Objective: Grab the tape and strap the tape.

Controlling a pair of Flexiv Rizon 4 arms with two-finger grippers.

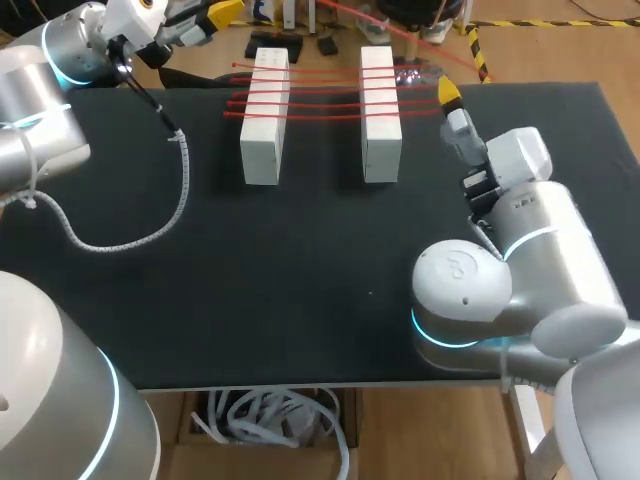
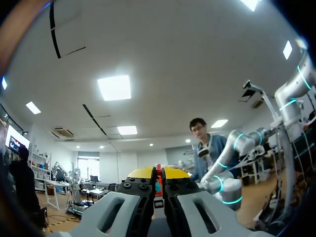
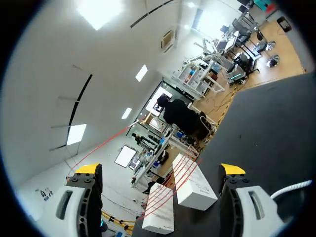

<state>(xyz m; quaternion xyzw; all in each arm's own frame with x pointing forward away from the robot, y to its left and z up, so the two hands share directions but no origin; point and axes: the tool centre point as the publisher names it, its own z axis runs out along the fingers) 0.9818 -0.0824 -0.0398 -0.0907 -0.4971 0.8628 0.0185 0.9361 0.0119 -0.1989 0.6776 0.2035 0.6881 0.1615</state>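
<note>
Tape (image 1: 325, 101): thin red strands, roughly parallel, long axis running left-right, stretched over two white blocks (image 1: 262, 130) at far mid table (image 1: 300, 260). Left tool (image 1: 220, 13) at far-left edge, apart from strands, tips clenched together. Right tool (image 1: 450, 95) just right of strands, fingers released wide.

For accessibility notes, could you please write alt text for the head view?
Two white blocks stand on a black table, red tape strung across both. The right arm's fingers are beside the right block; the left arm is at far left.
</note>
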